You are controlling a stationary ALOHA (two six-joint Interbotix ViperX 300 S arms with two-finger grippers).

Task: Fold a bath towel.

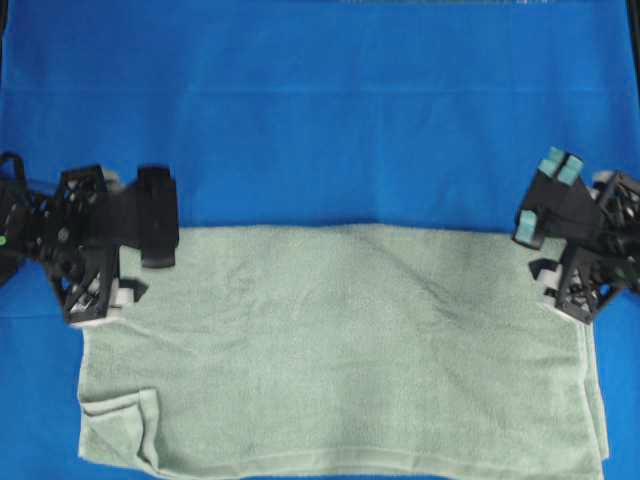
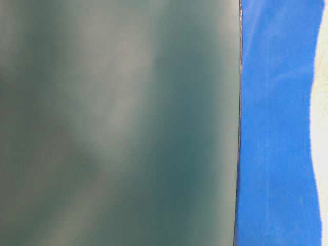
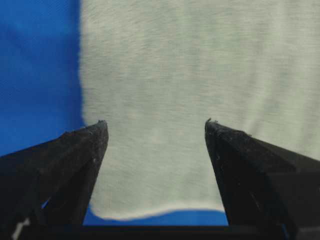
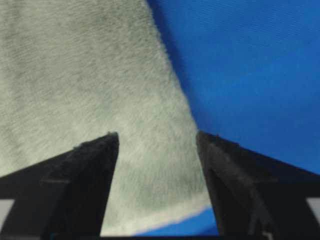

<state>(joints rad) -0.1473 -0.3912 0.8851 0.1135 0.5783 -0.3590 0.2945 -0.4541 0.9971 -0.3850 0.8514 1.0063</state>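
**Towel folded once, both sets of fingers apart at its far corners**

Black fingers (image 3: 85, 150) of the left gripper (image 3: 156, 130) filled the bottom of the left wrist view, set wide apart with nothing between them but the bath towel (image 3: 200, 90) lying below. The right gripper (image 4: 157, 137) showed the same in its own wrist view: fingers spread, no cloth pinched, the towel's corner under them.

From overhead, the bath towel (image 1: 340, 350) lay flat on the blue-covered desk (image 1: 320, 100), filling the half of the picture toward 6 o'clock. Layered edges at its 3 o'clock side suggested one fold was already made, so it looked doubled. Its far edge ran fairly straight from 9 to 3 o'clock. A small flap (image 1: 120, 425) at the 7 o'clock corner was turned over and untidy.

The left gripper (image 1: 150, 215) sat at the towel's 10 o'clock corner and the right gripper (image 1: 545, 195) at its 2 o'clock corner, both just above or beside the cloth; contact could not be told.

By my judgement the task stood partway: a first fold down, further folding to a compact shape left, and the stray flap wanting smoothing. The table-level view was blocked by a blurred grey-green surface.
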